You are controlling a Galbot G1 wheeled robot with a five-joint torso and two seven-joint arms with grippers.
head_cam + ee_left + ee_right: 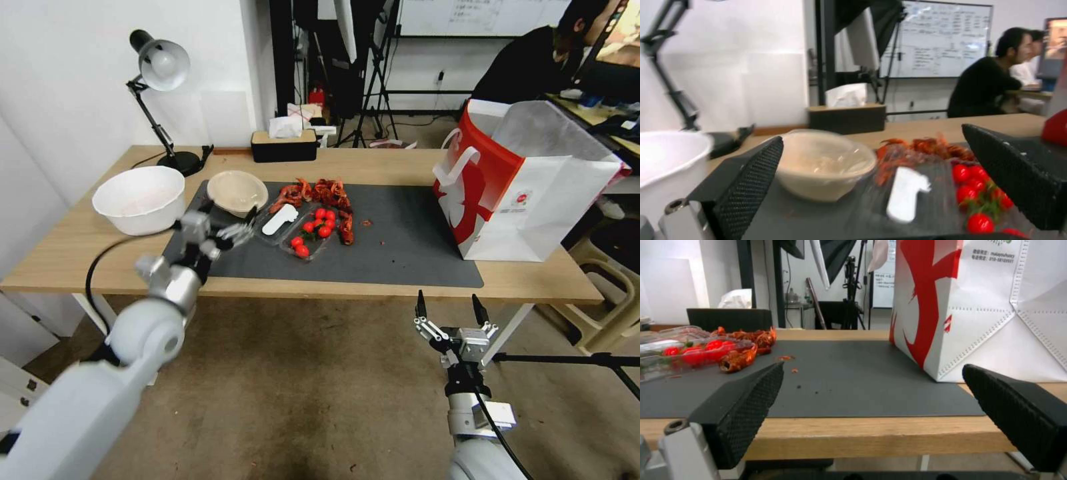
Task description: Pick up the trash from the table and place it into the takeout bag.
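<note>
On the dark grey mat [400, 247] of the table [80, 247] lies the trash: a beige paper bowl [237, 192] [824, 166], a clear plastic tray [303, 233] [925, 200] holding red cherry tomatoes, and a heap of red crayfish shells [320, 192] [746, 340]. My left gripper [230, 219] [872, 133] hovers open just in front of the beige bowl, empty. The red-and-white takeout bag [527, 187] [978, 306] stands open at the mat's right end. My right gripper [450, 310] [873, 366] hangs open in front of the table's front edge, short of the bag.
A big white bowl [140, 199] [666, 166] sits left of the mat, close to my left arm. At the table's back stand a black desk lamp [160, 87] and a tissue box [283, 143]. Small red crumbs [367, 223] dot the mat's middle.
</note>
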